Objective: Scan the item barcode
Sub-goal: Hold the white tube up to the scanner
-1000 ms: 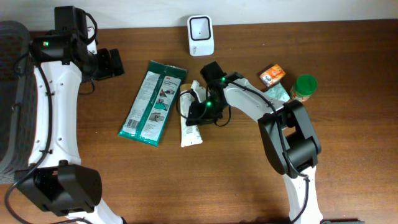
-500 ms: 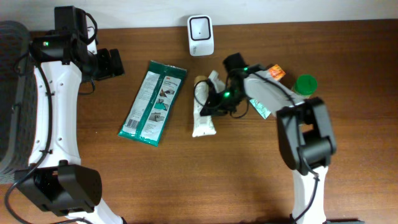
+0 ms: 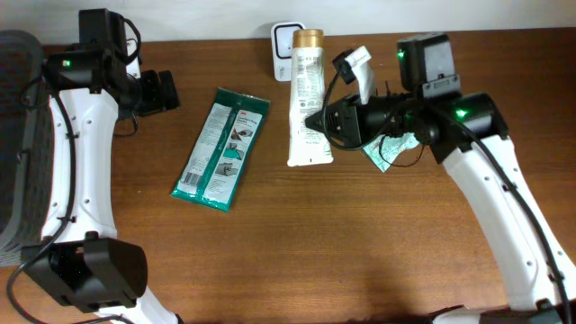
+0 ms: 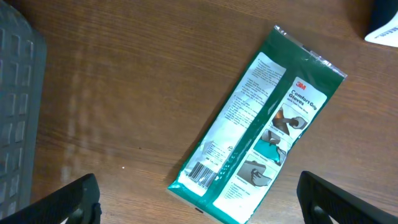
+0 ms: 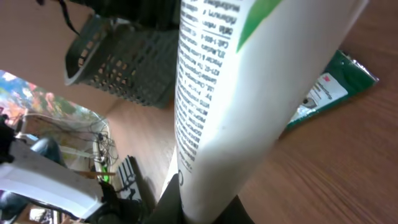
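Clamping the right gripper (image 3: 319,124) tight on a white plastic squeeze tube with a gold cap (image 3: 306,90), gripping its lower part above the flat crimped end. Holding the tube clear of the brown wooden tabletop (image 3: 297,243), running lengthwise away from the robot with the cap towards the far edge. Overlapping, with that cap end, the right side of a small white box-shaped scanner (image 3: 283,49) standing at the far edge, as seen from overhead. Turning fine black print and a green patch on the tube towards the right wrist camera, filling the middle of that view.

Reaching with the right arm over a crumpled green-and-white packet (image 3: 385,153) lying on the tabletop just right of the gripper.

Holding the left gripper (image 3: 169,91) spread wide and empty, well apart at the far left. Looking down from it on a flat green-and-white plastic package of gloves (image 3: 222,148), lying slanted on the tabletop between the left gripper and the tube, touching neither. Standing at the left edge, a grey mesh basket (image 3: 13,135).
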### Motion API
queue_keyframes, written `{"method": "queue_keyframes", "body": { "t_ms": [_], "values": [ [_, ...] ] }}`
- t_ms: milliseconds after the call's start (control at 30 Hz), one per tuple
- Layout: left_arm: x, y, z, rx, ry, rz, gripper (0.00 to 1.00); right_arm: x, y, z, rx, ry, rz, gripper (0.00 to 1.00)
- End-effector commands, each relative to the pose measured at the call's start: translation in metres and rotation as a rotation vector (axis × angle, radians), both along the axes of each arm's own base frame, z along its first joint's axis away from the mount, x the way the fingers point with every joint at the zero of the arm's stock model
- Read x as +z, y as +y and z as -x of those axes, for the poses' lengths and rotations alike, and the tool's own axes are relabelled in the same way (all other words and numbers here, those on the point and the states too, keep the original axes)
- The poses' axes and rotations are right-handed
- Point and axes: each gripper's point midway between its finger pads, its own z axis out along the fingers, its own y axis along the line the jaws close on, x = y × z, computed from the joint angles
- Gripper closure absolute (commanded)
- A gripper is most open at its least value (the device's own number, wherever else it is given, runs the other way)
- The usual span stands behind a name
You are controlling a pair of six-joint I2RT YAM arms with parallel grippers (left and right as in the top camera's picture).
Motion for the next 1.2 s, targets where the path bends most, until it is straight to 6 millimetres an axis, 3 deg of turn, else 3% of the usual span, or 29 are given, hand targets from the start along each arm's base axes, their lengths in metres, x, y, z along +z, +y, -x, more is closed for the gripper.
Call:
{"method": "queue_keyframes", "body": {
  "t_ms": [0, 133, 200, 233, 300, 533, 667, 800, 1067, 1167],
  "values": [
    [0.008, 0.001, 0.0, -0.005, -0.02, -0.011, 0.01, 0.018, -0.005, -0.009, -0.099, -0.004, -0.015, 0.96],
    [0.008, 0.001, 0.0, -0.005, -0.02, -0.011, 0.01, 0.048, -0.015, -0.052, -0.205, -0.187, 0.071, 0.96],
    [0.008, 0.001, 0.0, -0.005, -0.02, -0.011, 0.01, 0.042, -0.021, -0.08, -0.267, -0.255, 0.172, 0.96],
    [0.008, 0.001, 0.0, -0.005, -0.02, -0.011, 0.01, 0.029, -0.023, -0.098, -0.307, -0.291, 0.253, 0.96],
    [0.008, 0.001, 0.0, -0.005, -0.02, -0.011, 0.01, -0.017, -0.033, -0.154, -0.47, -0.413, 0.543, 0.96],
    [0.008, 0.001, 0.0, -0.005, -0.02, -0.011, 0.01, -0.113, -0.037, -0.253, -0.601, -0.736, 1.099, 0.96],
    [0.008, 0.001, 0.0, -0.005, -0.02, -0.011, 0.01, -0.157, -0.046, -0.278, -0.557, -0.822, 1.308, 0.96],
    [0.008, 0.001, 0.0, -0.005, -0.02, -0.011, 0.01, -0.2, -0.052, -0.289, -0.498, -0.82, 1.382, 0.96],
    [0.008, 0.001, 0.0, -0.005, -0.02, -0.011, 0.01, -0.2, -0.045, -0.29, -0.508, -0.839, 1.362, 0.96],
    [0.008, 0.001, 0.0, -0.005, -0.02, -0.011, 0.01, -0.182, -0.039, -0.289, -0.528, -0.86, 1.335, 0.96]
  ]
}}
